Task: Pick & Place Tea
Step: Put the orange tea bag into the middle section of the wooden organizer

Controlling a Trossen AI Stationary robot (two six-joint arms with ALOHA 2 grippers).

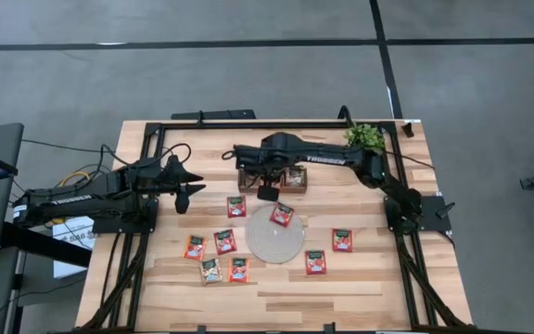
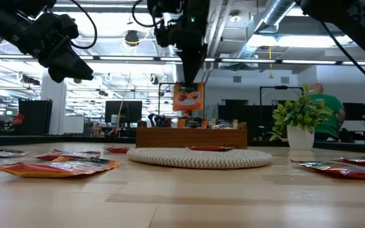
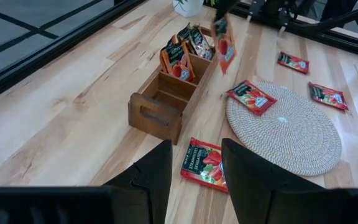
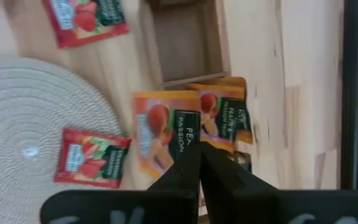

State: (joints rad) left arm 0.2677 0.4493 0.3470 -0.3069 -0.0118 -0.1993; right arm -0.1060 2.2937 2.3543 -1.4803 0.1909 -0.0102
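My right gripper (image 1: 267, 193) hangs over the near side of the brown wooden tray (image 1: 272, 176), shut on an orange tea sachet (image 2: 189, 99). The tray's middle and far compartments hold upright sachets (image 3: 178, 59); its end compartment (image 4: 188, 40) is bare. A red sachet (image 1: 282, 214) lies flat on the round woven mat (image 1: 274, 237). Several more sachets (image 1: 225, 241) lie flat on the table around the mat. My left gripper (image 3: 194, 174) stands open above the table's left part, with nothing between its fingers. My right gripper pinches the orange sachet's upper edge (image 4: 188, 146) between its two fingers (image 2: 192, 66), which come from above and point down. The sachet hangs upright below them, lifted clear of the tray and the mat.
A small potted plant (image 1: 367, 137) stands at the table's far right corner. A black frame (image 1: 156, 130) runs round the tabletop. Bare wood lies along the near edge (image 1: 276, 301). A person in green (image 2: 327, 114) sits in the room behind.
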